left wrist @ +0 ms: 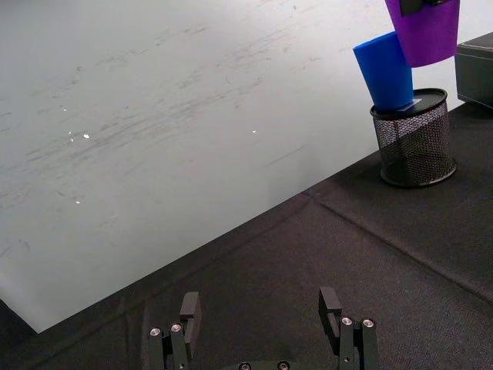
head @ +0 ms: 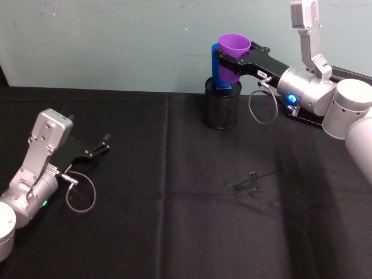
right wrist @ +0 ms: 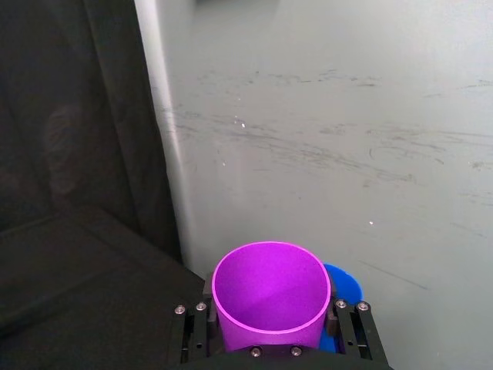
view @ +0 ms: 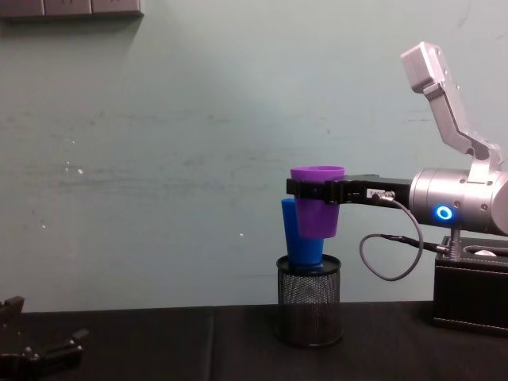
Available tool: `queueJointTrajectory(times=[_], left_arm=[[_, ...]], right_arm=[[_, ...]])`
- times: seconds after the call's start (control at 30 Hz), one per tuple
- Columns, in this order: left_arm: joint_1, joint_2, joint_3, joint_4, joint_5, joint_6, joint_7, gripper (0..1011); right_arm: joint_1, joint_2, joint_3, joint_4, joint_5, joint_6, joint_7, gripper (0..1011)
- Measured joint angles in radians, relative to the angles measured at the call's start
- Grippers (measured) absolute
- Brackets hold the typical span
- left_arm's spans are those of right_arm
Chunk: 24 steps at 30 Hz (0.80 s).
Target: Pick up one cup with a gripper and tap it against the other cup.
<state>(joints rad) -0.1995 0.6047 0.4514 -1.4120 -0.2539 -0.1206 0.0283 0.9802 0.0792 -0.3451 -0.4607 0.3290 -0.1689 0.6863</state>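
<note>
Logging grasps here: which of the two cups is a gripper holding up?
The purple cup, clamped near its rim in the right gripper and lifted. The blue cup stands on the black mesh holder, ungripped. The left gripper rests open.

Reaching in from the right, the right gripper clamps the purple cup just under its rim and holds it in the air, apparently touching the blue cup, which stands on a black mesh holder on the dark table.
</note>
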Motion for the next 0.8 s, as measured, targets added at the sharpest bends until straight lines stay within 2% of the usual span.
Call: queueJointTrajectory(times=[0.8], left_arm=[[0.0,0.0,0.0,0.0,0.0,0.0,0.0,1005]], right_arm=[[0.0,0.0,0.0,0.0,0.001,0.001,-0.002,741]])
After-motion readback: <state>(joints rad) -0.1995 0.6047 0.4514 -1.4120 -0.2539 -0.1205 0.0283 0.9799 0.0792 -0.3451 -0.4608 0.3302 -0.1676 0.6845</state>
